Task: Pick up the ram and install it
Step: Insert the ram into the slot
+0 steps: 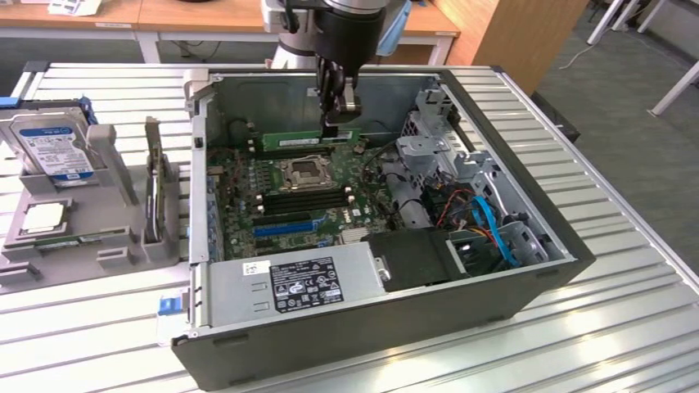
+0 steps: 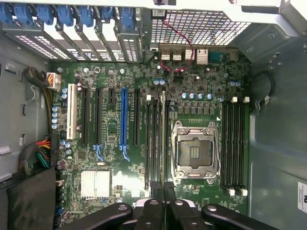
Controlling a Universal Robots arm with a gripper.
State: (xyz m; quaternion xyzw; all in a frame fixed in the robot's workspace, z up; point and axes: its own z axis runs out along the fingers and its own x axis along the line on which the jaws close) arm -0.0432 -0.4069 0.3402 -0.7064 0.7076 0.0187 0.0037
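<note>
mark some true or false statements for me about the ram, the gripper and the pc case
1. The gripper holds the ram above the motherboard. True.
2. The hard drive lies inside the case. False: it stands in a holder outside, on the exterior view's left.
3. The case's side is open. True.
4. The gripper is open and empty. False: it is shut on the ram.

Arm (image 1: 352, 33) vertical (pointing straight down); hand (image 1: 339, 124) clamped shut.
</note>
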